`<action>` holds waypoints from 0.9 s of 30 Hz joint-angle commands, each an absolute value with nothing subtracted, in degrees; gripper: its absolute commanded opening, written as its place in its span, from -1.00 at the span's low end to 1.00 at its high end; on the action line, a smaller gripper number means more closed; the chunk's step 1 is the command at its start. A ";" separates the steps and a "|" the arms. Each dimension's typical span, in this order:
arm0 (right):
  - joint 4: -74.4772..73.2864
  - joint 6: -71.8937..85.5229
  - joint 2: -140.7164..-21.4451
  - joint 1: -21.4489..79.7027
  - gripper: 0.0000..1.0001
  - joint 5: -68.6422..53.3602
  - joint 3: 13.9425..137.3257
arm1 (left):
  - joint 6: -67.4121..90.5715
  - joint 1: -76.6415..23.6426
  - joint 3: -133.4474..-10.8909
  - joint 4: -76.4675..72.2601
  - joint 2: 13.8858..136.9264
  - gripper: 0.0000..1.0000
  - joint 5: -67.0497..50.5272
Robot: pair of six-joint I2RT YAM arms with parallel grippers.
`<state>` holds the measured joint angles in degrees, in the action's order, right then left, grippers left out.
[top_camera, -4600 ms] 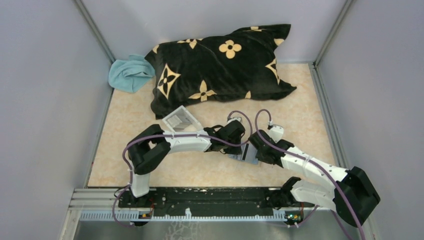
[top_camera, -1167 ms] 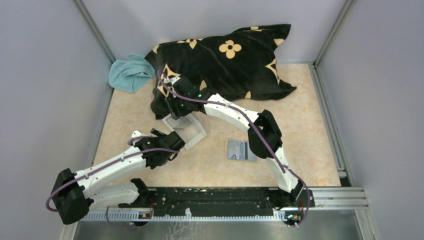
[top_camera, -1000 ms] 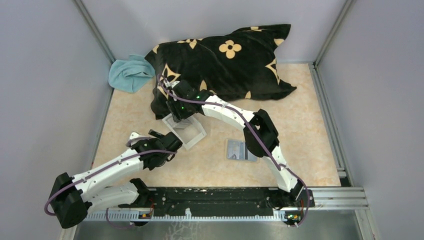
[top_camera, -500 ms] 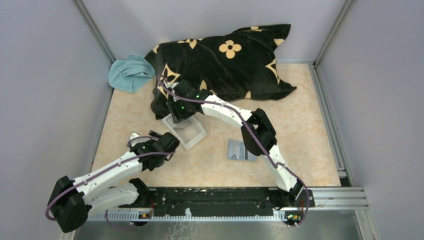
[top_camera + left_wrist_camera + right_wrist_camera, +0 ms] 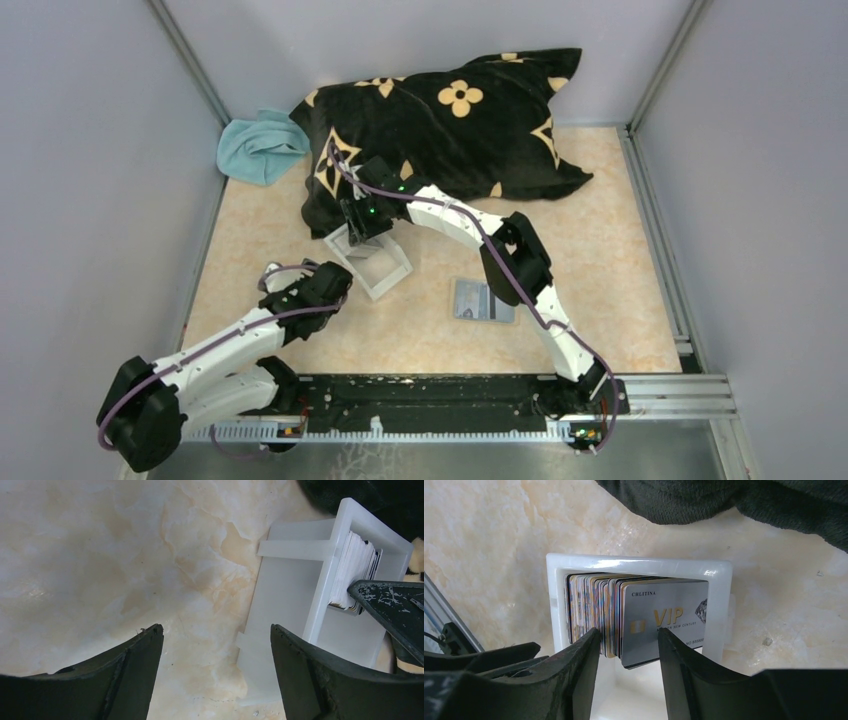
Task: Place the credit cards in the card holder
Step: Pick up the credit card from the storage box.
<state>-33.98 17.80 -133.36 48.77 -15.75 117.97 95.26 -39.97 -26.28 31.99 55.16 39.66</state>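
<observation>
Credit cards (image 5: 664, 605) stand in the clear tray (image 5: 639, 565), the front one reading CHLITINA, VIP, NEW CENTURY. Right gripper (image 5: 628, 632)'s jaws stand apart before it; left gripper (image 5: 216, 630) gapes nearby. Card holder (image 5: 483, 300) lies to the right.

We see the credit cards (image 5: 644, 620) standing on edge in a tight stack at one end of a white tray (image 5: 639, 562). The front card is grey with gold "VIP" lettering, and the many behind it show only coloured edges. The card holder (image 5: 483, 300) lies open and flat on the counter (image 5: 600, 260), grey inside up, well apart from the tray, toward the right arm's side.
</observation>
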 commanded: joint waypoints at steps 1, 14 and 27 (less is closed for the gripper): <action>-32.87 18.16 -134.04 48.71 -0.11 -17.69 118.98 | 91.53 -38.21 -25.34 25.87 55.83 0.69 37.73; -32.50 19.55 -133.55 49.05 -0.29 -18.88 120.46 | 85.17 -33.13 -24.52 17.24 61.55 0.68 31.24; -33.56 20.30 -134.07 49.58 -0.30 -19.55 123.85 | 82.38 -30.81 -23.64 14.07 62.93 0.68 28.64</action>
<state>-34.35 19.64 -133.82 48.51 -17.65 120.07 83.88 -31.42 -24.27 16.29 62.43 30.00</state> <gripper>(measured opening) 0.349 0.844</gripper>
